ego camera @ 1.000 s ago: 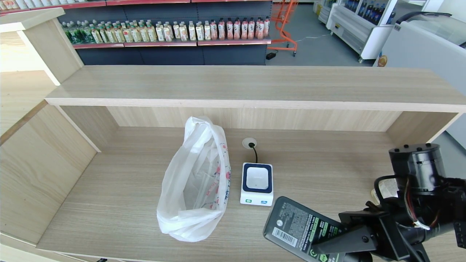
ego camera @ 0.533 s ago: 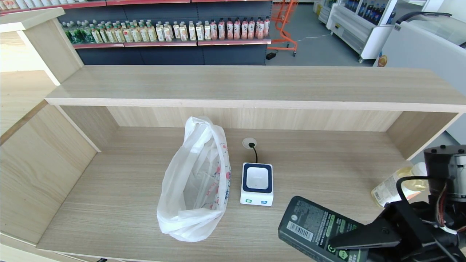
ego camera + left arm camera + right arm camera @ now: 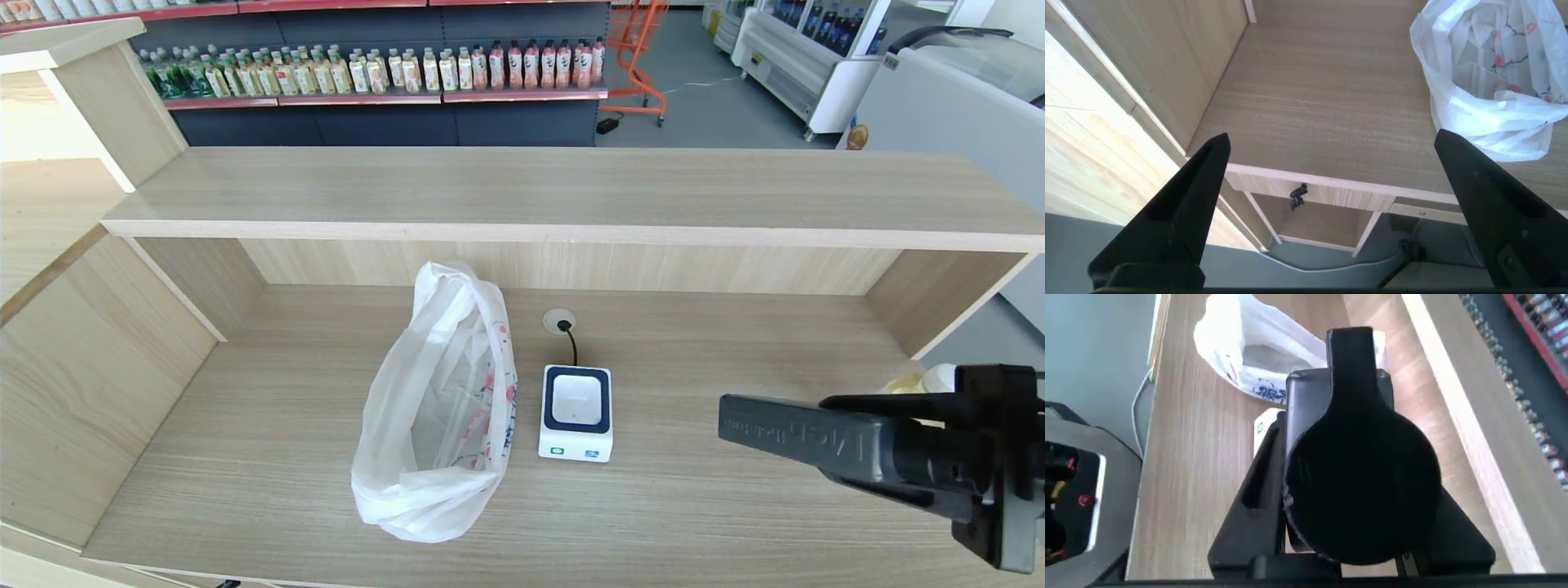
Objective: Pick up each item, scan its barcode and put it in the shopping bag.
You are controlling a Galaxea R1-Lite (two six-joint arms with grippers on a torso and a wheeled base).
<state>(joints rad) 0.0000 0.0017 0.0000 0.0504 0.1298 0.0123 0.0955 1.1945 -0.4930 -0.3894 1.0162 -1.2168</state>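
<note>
My right gripper (image 3: 845, 441) is shut on a flat dark grey package (image 3: 784, 429), which hangs edge-on above the right part of the counter, right of the scanner (image 3: 576, 412). The right wrist view shows the package (image 3: 314, 188) end-on, above the scanner (image 3: 1264, 425) and the bag (image 3: 1257, 351). The white shopping bag (image 3: 437, 408) stands open left of the scanner. A pale yellow bottle (image 3: 918, 380) lies at the counter's right end, mostly hidden behind my right arm. My left gripper (image 3: 1327, 220) is open, off the counter's near edge, with the bag (image 3: 1494, 73) ahead of it.
The wooden counter (image 3: 718, 359) has a raised back ledge (image 3: 571, 192) and side walls. A black cable (image 3: 570, 343) runs from the scanner to a hole at the back. Bare counter lies left of the bag and between scanner and package.
The right gripper has risen and moved right while turning the package from label-up to edge-on. The bottle behind it came into sight, then was mostly covered again.
</note>
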